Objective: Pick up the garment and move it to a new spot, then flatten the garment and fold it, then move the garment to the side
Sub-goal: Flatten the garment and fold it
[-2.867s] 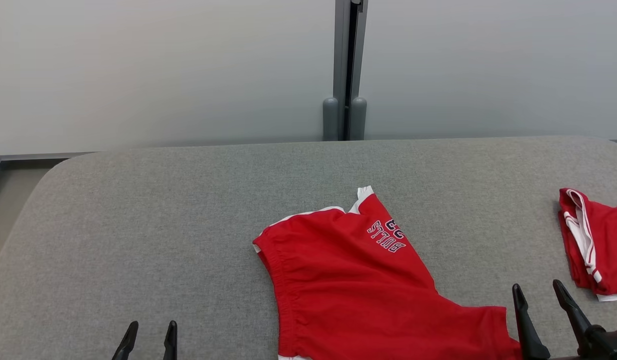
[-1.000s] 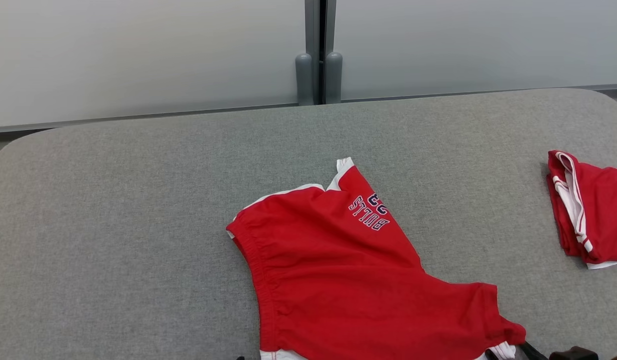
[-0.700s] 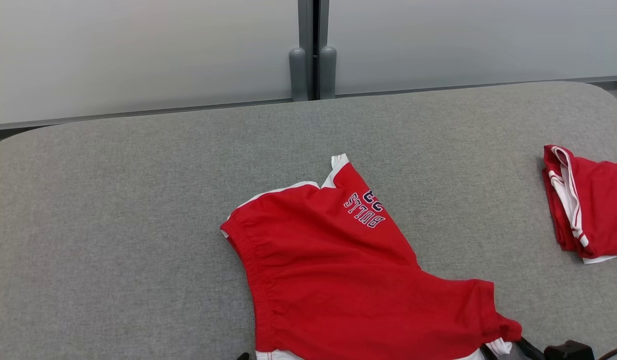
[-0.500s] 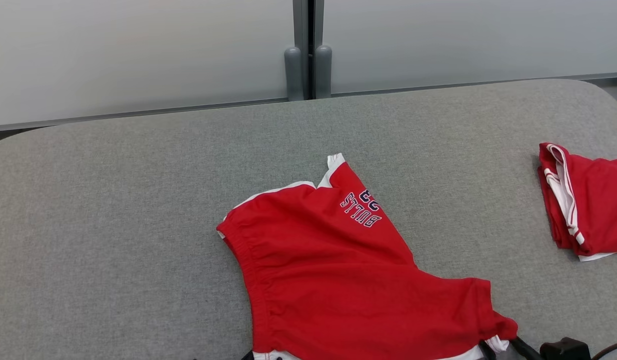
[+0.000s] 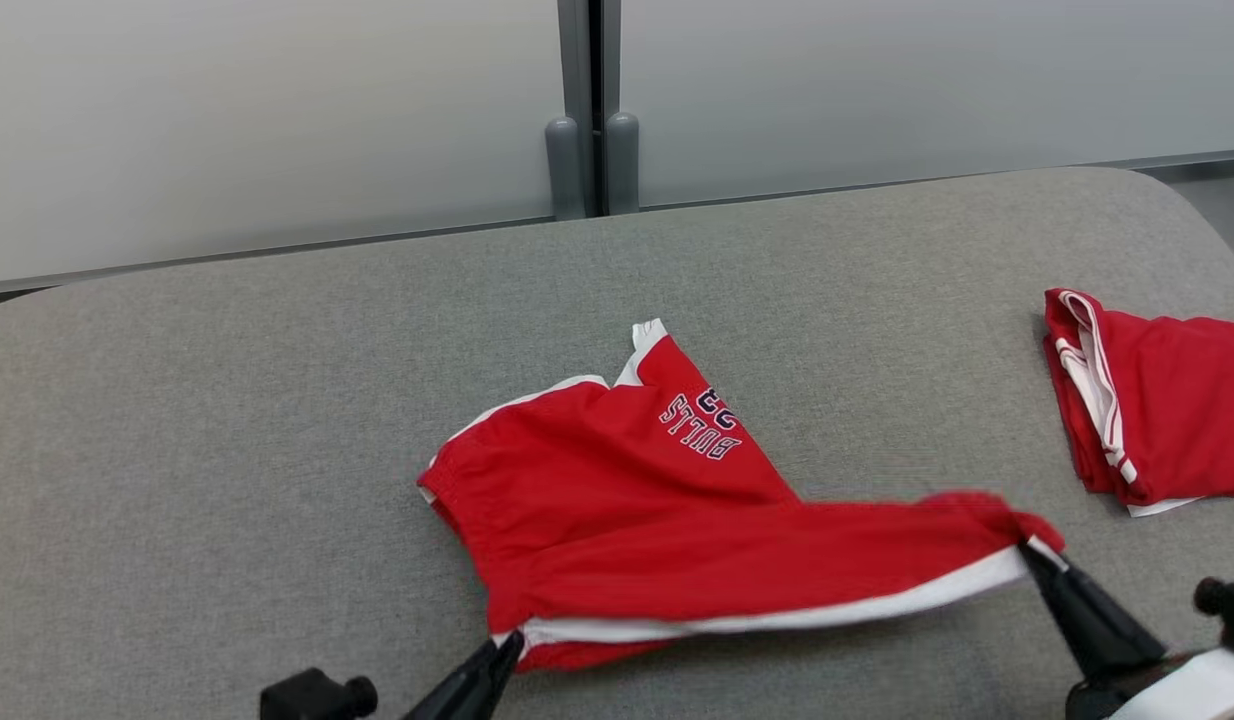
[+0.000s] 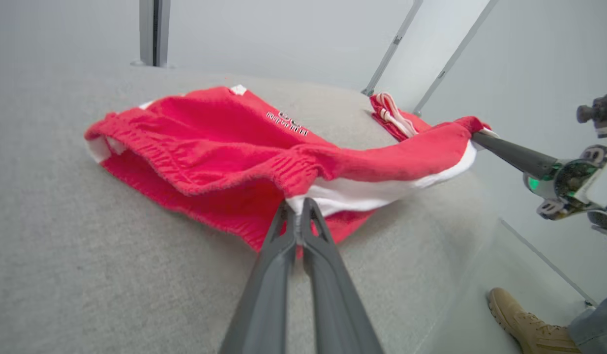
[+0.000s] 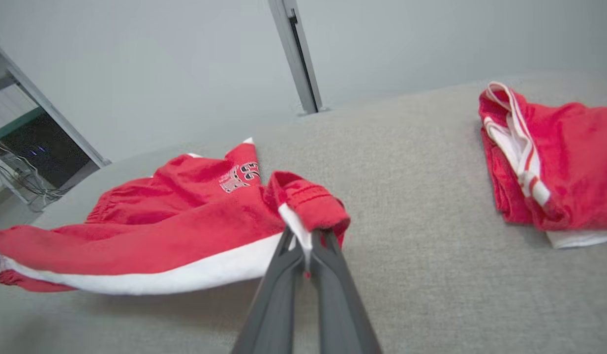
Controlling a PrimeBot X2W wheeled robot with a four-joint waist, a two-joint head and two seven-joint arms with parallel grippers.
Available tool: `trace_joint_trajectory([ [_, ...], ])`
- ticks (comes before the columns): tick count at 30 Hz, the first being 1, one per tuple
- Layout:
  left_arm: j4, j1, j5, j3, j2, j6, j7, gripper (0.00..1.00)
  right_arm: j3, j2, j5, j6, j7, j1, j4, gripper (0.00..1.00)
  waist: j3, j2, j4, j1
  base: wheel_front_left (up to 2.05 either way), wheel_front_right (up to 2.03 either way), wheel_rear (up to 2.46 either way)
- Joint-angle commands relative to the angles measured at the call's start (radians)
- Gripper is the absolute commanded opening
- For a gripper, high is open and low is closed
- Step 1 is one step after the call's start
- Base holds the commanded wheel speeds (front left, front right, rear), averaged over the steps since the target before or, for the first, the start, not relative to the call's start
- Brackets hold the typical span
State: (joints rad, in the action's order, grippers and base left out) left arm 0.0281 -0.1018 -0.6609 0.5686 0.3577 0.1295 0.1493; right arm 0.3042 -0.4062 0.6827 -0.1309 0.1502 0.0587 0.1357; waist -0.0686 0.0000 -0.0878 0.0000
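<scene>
Shorts (image 5: 617, 480) in red with white trim (BULLS lettering on one leg) lie mid-table on the grey padded table (image 5: 227, 400). Their near edge is raised and taut between two clamped pincers: the left gripper (image 5: 507, 648) pinches the near-left corner, the right gripper (image 5: 1029, 552) the near-right. A folded red garment (image 5: 1167, 400) sits well apart at the right.

grey table (image 5: 227, 400): red shorts (image 5: 617, 500), folded garment (image 5: 1167, 410)

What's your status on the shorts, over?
Shut on shorts: left gripper, right gripper, near edge. Edge lifted, rest on table. Folded red garment at right, clear.
</scene>
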Motion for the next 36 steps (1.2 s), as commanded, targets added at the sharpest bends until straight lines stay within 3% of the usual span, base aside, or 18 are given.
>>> trace_joint_trajectory([
  [1, -0.119, 0.013, -0.006, -0.033, 0.052, -0.015, -0.036, 0.0, -0.036, -0.067, 0.072, 0.0, -0.036, 0.004, -0.117, 0.0, -0.008, 0.0, -0.005, 0.0, 0.0, 0.0, 0.0],
  [6, -0.416, 0.137, -0.024, -0.103, 0.151, -0.039, -0.184, 0.0, -0.144, -0.209, 0.233, 0.0, -0.157, -0.08, -0.374, 0.0, -0.077, 0.0, -0.01, 0.0, 0.0, 0.0, 0.0],
  [11, -0.51, 0.38, -0.047, -0.159, 0.201, -0.031, -0.336, 0.0, -0.226, -0.275, 0.316, 0.0, -0.239, -0.27, -0.433, 0.0, -0.199, 0.0, -0.001, 0.0, 0.0, 0.0, 0.0],
  [15, -0.439, 0.726, -0.086, -0.184, 0.186, -0.018, -0.466, 0.0, -0.252, -0.275, 0.37, 0.0, -0.323, -0.531, -0.366, 0.0, -0.329, 0.0, 0.018, 0.0, 0.0, 0.0, 0.0],
  [20, -0.16, 1.187, -0.079, -0.146, 0.087, -0.006, -0.541, 0.0, -0.252, -0.205, 0.338, 0.0, -0.394, -0.922, -0.17, 0.0, -0.495, 0.0, 0.042, 0.0, 0.0, 0.0, 0.0],
  [25, 0.173, 1.539, 0.01, -0.109, -0.015, -0.001, -0.443, 0.0, -0.243, -0.074, 0.215, 0.0, -0.346, -1.302, 0.067, 0.0, -0.614, 0.0, 0.048, 0.0, 0.0, 0.0, 0.0],
  [29, 0.382, 1.68, 0.077, -0.09, -0.074, -0.001, -0.267, 0.0, -0.227, 0.011, 0.154, 0.0, -0.255, -1.466, 0.206, 0.0, -0.648, 0.0, 0.045, 0.0, 0.0, 0.0, 0.0],
  [32, 0.493, 1.662, 0.08, -0.052, -0.103, 0.0, -0.163, 0.0, -0.193, 0.05, 0.176, 0.0, -0.211, -1.445, 0.252, 0.0, -0.647, 0.0, 0.043, 0.0, 0.0, 0.0, 0.0],
  [36, 0.546, 1.517, 0.034, 0.056, -0.092, 0.0, -0.059, 0.0, -0.11, 0.045, 0.227, 0.0, -0.154, -1.256, 0.239, 0.0, -0.605, 0.0, 0.038, 0.0, 0.0, 0.0, 0.0],
])
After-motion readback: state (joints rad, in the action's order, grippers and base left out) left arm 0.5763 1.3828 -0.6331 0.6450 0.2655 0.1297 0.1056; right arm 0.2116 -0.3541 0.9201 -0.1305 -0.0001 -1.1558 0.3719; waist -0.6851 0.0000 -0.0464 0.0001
